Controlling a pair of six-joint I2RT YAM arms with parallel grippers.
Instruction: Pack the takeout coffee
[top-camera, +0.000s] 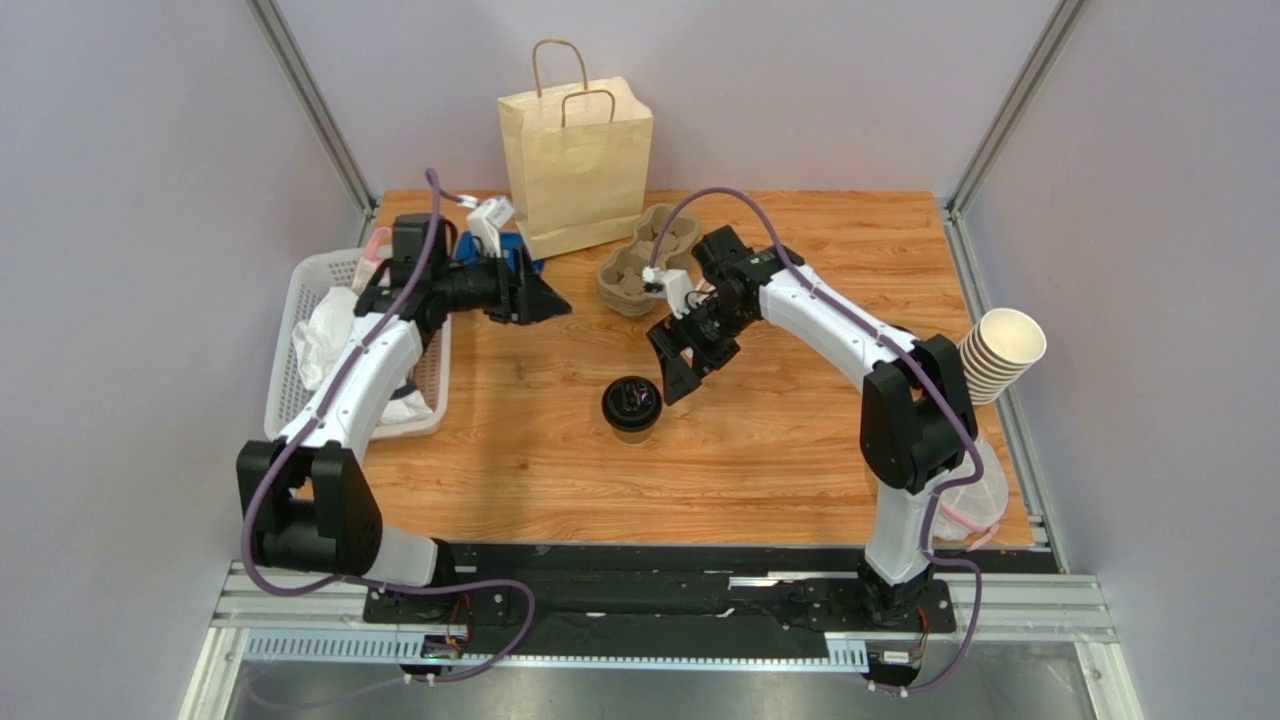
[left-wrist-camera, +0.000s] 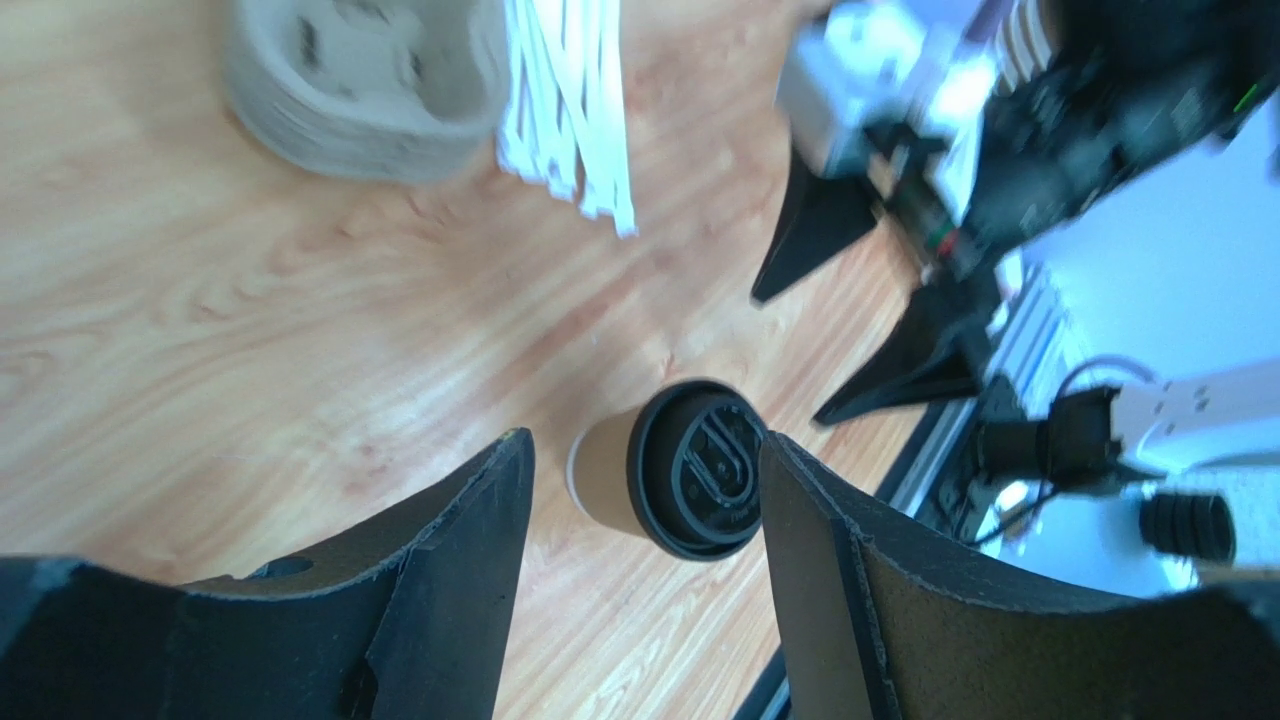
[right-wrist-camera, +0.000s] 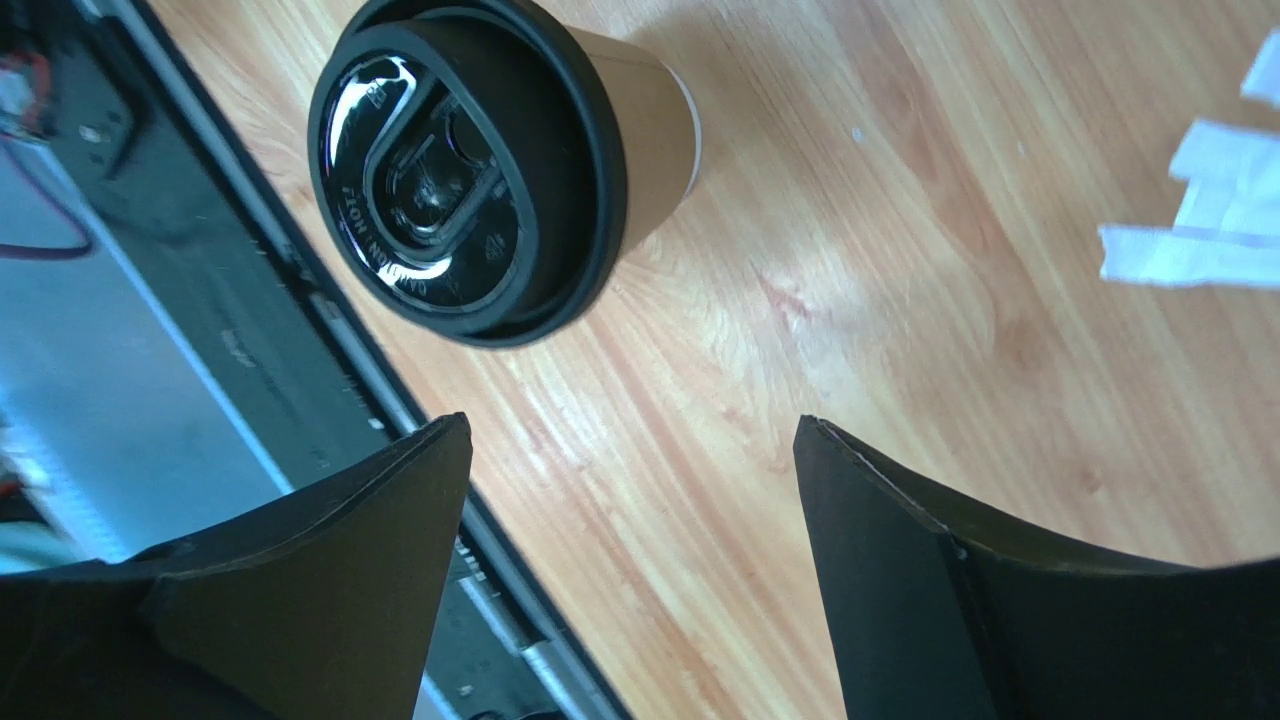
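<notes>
The takeout coffee (top-camera: 633, 407), a tan paper cup with a black lid, stands upright on the wooden table near the middle. My right gripper (top-camera: 679, 368) hovers just behind and to the right of it, open and empty. In the right wrist view the coffee (right-wrist-camera: 466, 165) lies beyond the wide-apart fingertips of the right gripper (right-wrist-camera: 631, 423), not between them. My left gripper (top-camera: 549, 302) is open and empty too, further back on the left and apart from the cup. In the left wrist view the left gripper (left-wrist-camera: 643, 440) points toward the coffee (left-wrist-camera: 679, 470), which stands well beyond its fingertips.
A tan paper bag (top-camera: 579, 150) with handles stands upright at the table's back edge. In front of it lies a pulp cup carrier (top-camera: 646, 258). A white basket (top-camera: 310, 357) sits at the left edge. A stack of lidless cups (top-camera: 1001, 354) stands at the right.
</notes>
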